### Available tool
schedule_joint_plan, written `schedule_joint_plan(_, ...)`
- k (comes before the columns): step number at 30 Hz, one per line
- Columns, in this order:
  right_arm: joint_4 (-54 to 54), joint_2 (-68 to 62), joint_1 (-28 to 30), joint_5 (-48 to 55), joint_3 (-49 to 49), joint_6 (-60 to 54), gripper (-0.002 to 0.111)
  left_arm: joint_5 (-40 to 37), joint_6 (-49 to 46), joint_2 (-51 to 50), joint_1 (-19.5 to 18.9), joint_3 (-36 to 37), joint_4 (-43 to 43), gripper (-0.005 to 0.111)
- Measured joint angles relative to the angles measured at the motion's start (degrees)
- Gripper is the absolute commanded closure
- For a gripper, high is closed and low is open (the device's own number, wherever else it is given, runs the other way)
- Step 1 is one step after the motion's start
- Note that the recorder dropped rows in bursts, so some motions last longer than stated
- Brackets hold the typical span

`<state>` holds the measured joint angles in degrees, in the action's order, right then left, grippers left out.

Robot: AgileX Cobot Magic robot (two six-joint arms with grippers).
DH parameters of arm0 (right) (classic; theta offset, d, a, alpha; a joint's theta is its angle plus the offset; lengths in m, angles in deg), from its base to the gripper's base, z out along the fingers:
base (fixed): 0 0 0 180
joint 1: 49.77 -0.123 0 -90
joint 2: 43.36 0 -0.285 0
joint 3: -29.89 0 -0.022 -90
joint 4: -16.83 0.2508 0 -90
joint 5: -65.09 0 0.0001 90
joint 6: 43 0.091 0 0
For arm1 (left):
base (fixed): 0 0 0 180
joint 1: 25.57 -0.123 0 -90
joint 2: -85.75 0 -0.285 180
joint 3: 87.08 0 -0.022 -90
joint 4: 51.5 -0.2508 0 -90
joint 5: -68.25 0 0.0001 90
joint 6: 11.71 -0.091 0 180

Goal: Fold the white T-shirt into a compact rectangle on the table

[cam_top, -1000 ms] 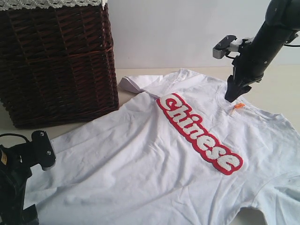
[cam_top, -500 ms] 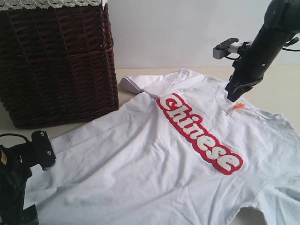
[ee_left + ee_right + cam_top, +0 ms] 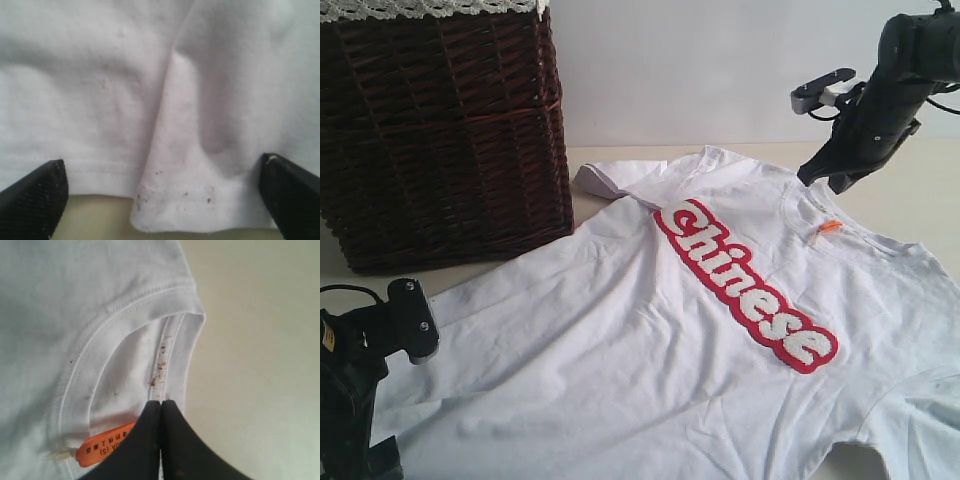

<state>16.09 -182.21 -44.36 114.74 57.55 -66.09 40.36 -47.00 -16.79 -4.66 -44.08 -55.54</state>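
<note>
Lifted off the collar (image 3: 798,203) since earlier, the right fingers (image 3: 823,170) hung clenched, empty, above the white T-shirt (image 3: 620,340) spread flat on the pale worktop (image 3: 932,198) beside a wicker basket (image 3: 440,130). Left wrist: left fingers (image 3: 35,200) splayed wide over the creased, stitched hem (image 3: 100,175). Right wrist alone showed the ribbed collar's orange tag (image 3: 102,446) in close detail.
</note>
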Motion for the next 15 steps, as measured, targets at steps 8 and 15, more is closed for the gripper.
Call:
schedule_joint_plan(8,6.2,0.1,0.0,-1.6,0.0,0.1,0.108,0.0,0.0,0.0,0.0,0.0,0.0,0.002)
schedule_joint_plan(15,9.7,0.1,0.0,-1.3,0.0,0.1,0.108,0.1,0.0,0.0,0.0,0.0,0.0,0.002)
